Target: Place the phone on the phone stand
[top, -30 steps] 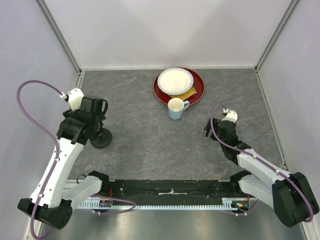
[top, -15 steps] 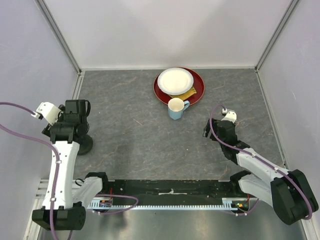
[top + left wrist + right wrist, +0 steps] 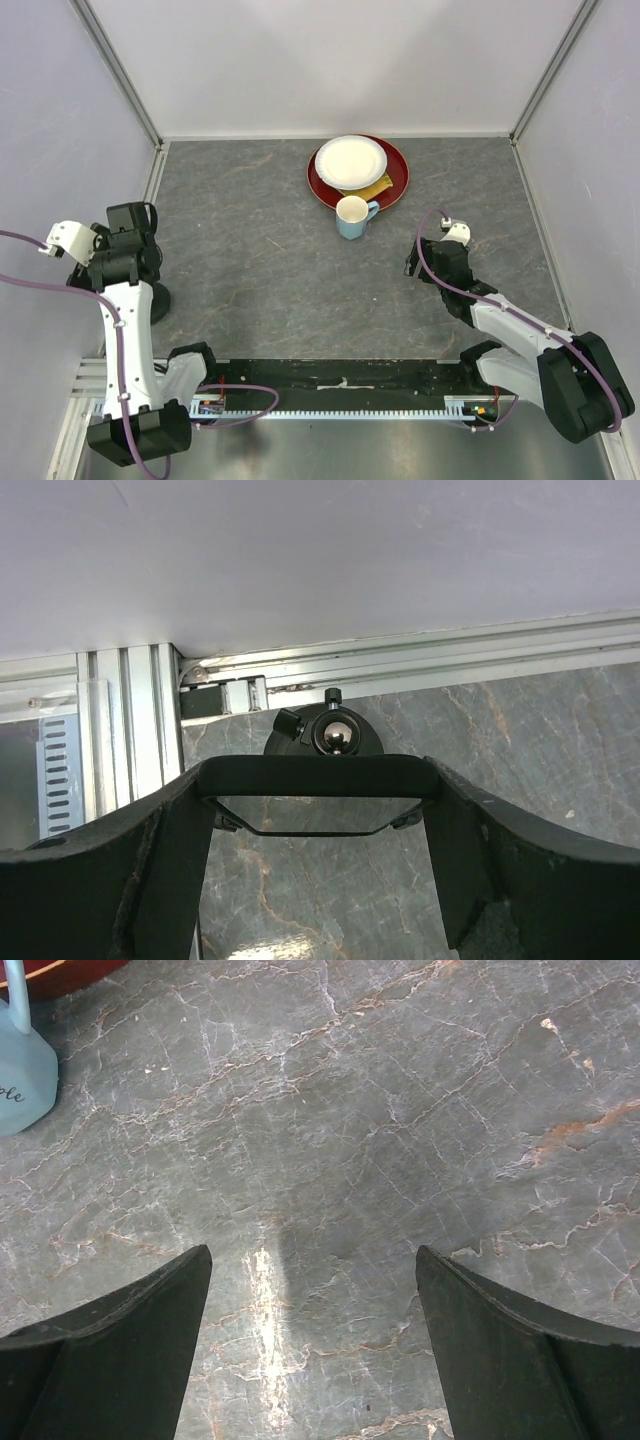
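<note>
In the left wrist view the phone [image 3: 318, 777] is a thin black slab spanning edge-on between my left gripper's [image 3: 318, 815] two fingers, its glossy face mirroring the floor. The phone stand [image 3: 335, 738], with its shiny ball head, stands right behind the phone, close to the aluminium rail at the wall. From above, my left gripper [image 3: 128, 228] is at the table's left edge, and the stand's round base [image 3: 152, 303] shows just below it. The phone is hidden there. My right gripper [image 3: 414, 262] is open and empty above bare table [image 3: 312, 1290].
A light blue mug [image 3: 351, 216] stands at the back centre, also showing in the right wrist view [image 3: 20, 1080]. Behind it a red plate [image 3: 396, 186] holds a white plate [image 3: 350, 160]. The left wall and rail [image 3: 400, 665] are close to the left gripper.
My left arm has swung left toward the wall with the phone. The stand's base has also shifted left and nearer. The right arm has barely moved.
</note>
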Motion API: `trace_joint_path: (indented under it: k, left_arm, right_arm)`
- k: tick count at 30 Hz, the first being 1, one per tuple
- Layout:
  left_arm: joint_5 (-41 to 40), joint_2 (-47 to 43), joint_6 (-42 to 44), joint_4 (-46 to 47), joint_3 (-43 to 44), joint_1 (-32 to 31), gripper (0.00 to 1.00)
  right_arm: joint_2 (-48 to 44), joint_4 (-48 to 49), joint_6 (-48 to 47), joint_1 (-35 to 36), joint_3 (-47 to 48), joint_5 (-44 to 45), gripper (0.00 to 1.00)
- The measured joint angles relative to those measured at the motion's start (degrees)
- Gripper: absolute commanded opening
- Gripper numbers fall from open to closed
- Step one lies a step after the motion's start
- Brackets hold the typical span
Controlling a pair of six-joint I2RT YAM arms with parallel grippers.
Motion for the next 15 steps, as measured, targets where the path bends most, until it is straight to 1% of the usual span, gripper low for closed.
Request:
trace_joint_path:
  k: [6, 15]
  left_arm:
    - [0.0, -2.5, 0.2, 0.6, 0.0, 0.1, 0.02]
    - [-1.3, -2.4, 1.0, 1.7, -2.8, 0.1, 0.02]
  right_arm:
    - [0.2, 0.0, 0.0, 0.0, 0.0, 0.0, 0.89]
    - [0.2, 0.0, 0.0, 0.0, 0.0, 0.0, 0.90]
